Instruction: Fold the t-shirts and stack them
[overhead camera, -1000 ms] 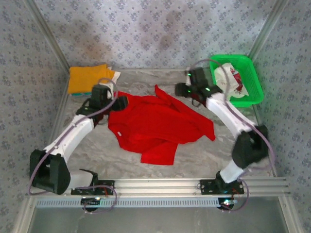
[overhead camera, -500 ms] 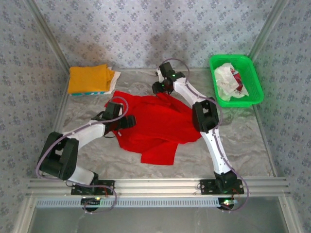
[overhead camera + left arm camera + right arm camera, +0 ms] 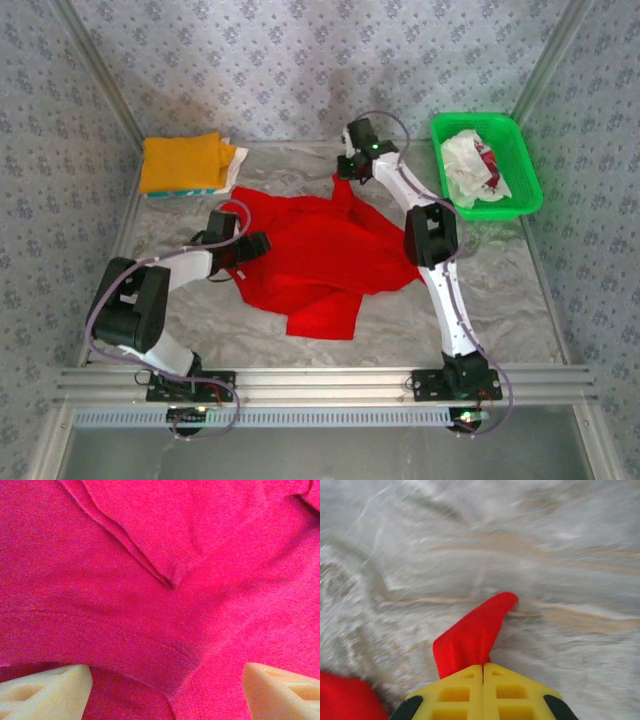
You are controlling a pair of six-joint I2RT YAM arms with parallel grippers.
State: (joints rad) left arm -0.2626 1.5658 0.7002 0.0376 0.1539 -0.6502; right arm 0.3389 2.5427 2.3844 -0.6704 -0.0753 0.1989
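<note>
Had the right end effector (image 3: 482,667) shut on the far tip of the crumpled, plain bright red cloth t-shirt (image 3: 320,255), near the far edge of the grey marbled bench (image 3: 500,300). Had the left end effector (image 3: 165,687) spread wide, empty, just above its left side. Lay mid-bench, nearward of the right grip, long axis left-right. Judged room enough for spreading.

Marbled grey table (image 3: 500,300), red t-shirt (image 3: 320,255) crumpled, folded orange t-shirt (image 3: 180,160), green basket (image 3: 497,210)
</note>
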